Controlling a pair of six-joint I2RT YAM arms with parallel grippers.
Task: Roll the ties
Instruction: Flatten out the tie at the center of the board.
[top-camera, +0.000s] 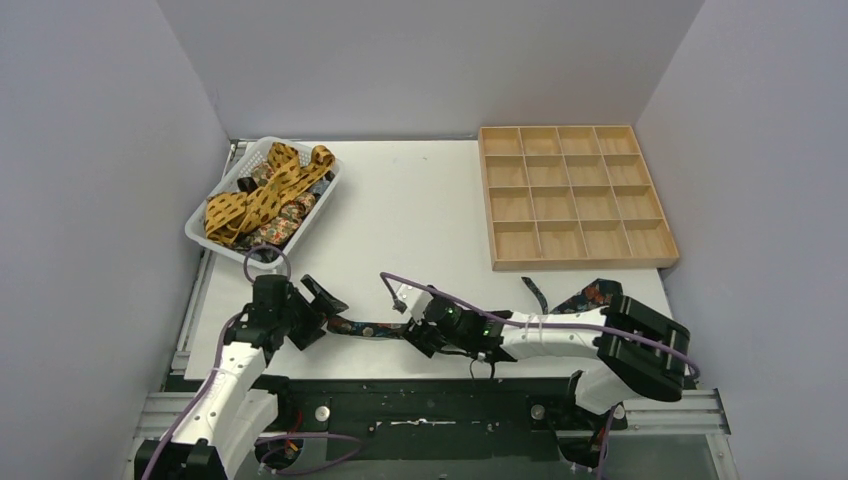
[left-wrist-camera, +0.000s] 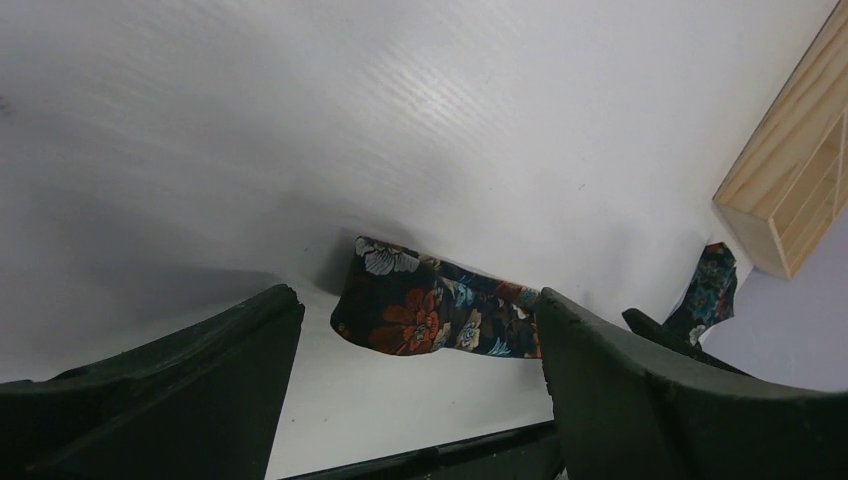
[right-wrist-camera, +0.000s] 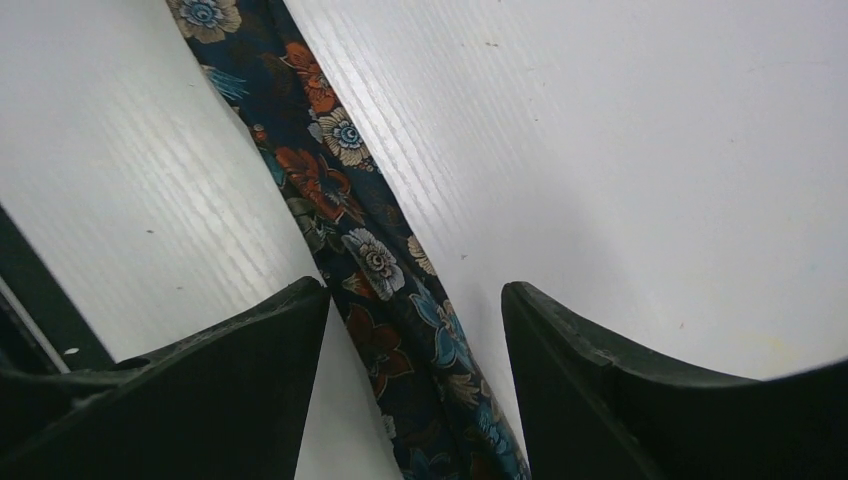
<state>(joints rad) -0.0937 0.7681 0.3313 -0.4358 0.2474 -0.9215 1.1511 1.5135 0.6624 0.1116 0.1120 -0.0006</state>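
**Task barely begun: no tie rolled, one laid out flat.**
On the surface (top-camera: 420, 220), your wooden tray (top-camera: 583, 262) shows no roll in any compartment, and the basket (top-camera: 200, 232) at the far left holds a heap of mustard and floral ties (top-camera: 262, 195). One dark floral tie (top-camera: 372, 327) lies unrolled along the near edge. Your left tool (left-wrist-camera: 417, 300) stands spread at the tie's end, pinching nothing; your right tool (right-wrist-camera: 415, 290) stands spread astride its middle, gripping nothing. In my judgement, every roll remains to be made.
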